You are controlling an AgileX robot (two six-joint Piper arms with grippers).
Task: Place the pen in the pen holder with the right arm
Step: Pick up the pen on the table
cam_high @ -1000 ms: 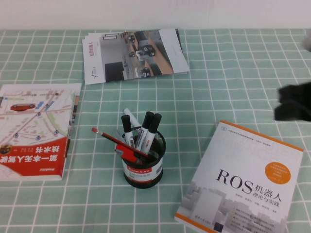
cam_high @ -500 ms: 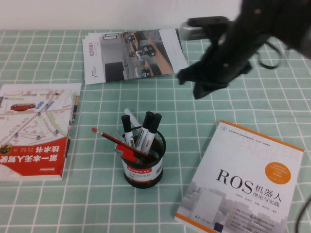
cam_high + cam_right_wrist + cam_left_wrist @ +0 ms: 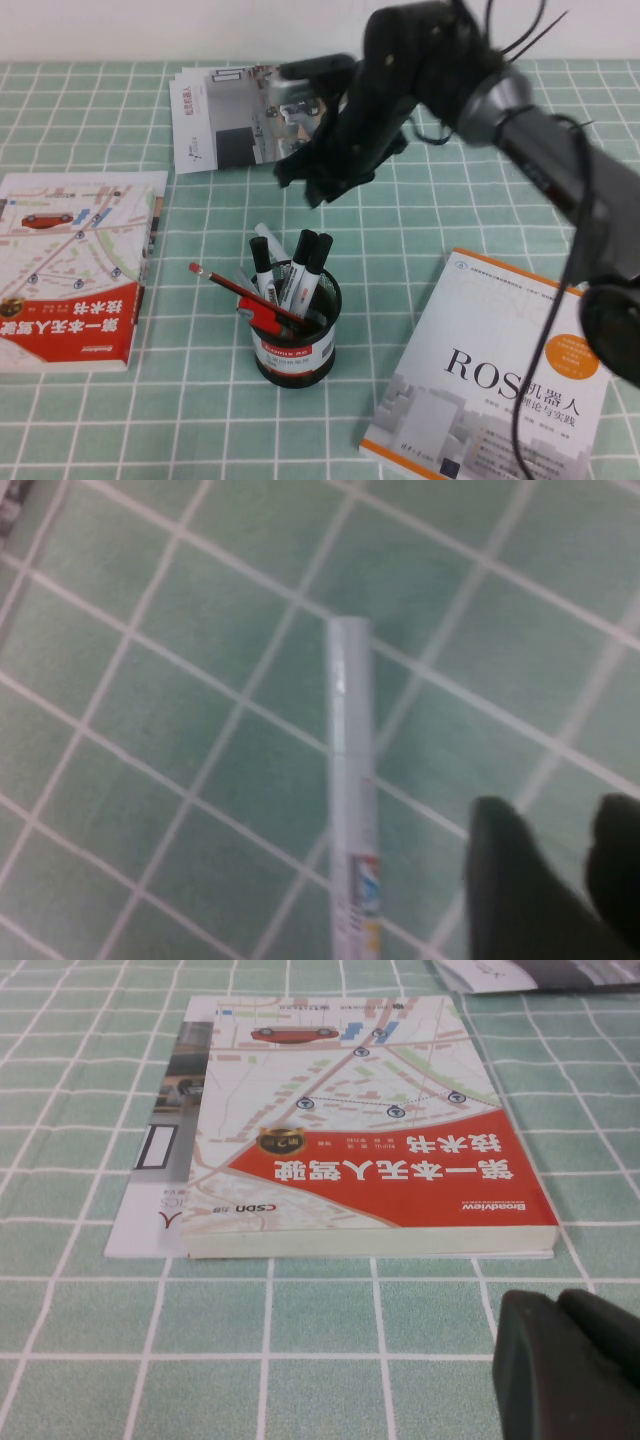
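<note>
The black mesh pen holder (image 3: 295,350) stands at the table's middle front with black-capped markers (image 3: 305,255) and a red pencil (image 3: 240,290) in it. The pen (image 3: 268,240), white-barrelled with a blunt white end, leans out of it toward the far left. My right gripper (image 3: 305,188) hangs above the cloth just behind the holder. In the right wrist view the gripper (image 3: 560,820) is open, with only cloth in the gap. A white pen barrel (image 3: 350,760) with a coloured label runs beside it, apart from the fingers. My left gripper (image 3: 555,1305) is shut and empty, low over the cloth.
A white and orange ROS book (image 3: 500,380) lies at the front right. A red map-cover book (image 3: 70,270) lies at the left, close in front of the left gripper (image 3: 370,1120). Brochures (image 3: 270,115) lie at the back, partly under the right arm.
The right arm has swept in from the right edge to the middle of the table, leftward, ending just behind the pen holder. The holder and its contents have not moved.
</note>
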